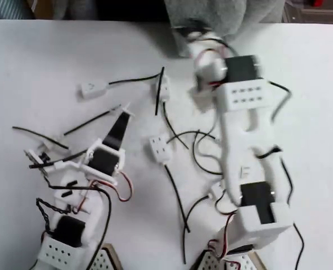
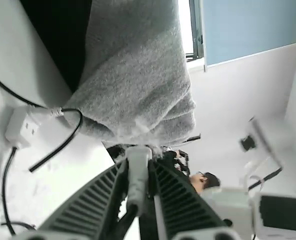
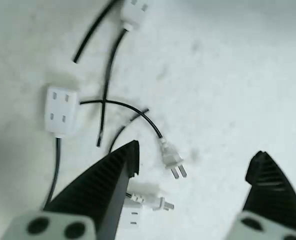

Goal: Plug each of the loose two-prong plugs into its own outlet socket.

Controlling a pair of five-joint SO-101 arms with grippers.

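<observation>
The left gripper point(image 2: 138, 167) is clenched on a white plug point(image 2: 137, 182), which lies lengthwise between its fingers with the black cord trailing back toward the arm. In the high view this plug sits left of the table's centre, between the far-left outlet block point(image 1: 93, 88) and the middle outlet block point(image 1: 159, 147). Its prongs cannot be made out, so their alignment with any slots is unknown.

The right gripper point(image 3: 197, 150) hangs with its fingers spread wide and nothing between them. It is above a loose two-prong plug point(image 3: 173, 162) that lies flat on the table point(image 1: 43, 56) to the right of the middle outlet block.

The likely trouble is the outlet blocks themselves. None looks fastened, so a push from the held plug would probably slide a block away instead of seating the prongs. The black cords point(image 1: 175, 191) cross one another around the middle block, and a dragged cord could tug a neighbouring block or plug out of place. The held plug may also twist in the grip under pressure.
</observation>
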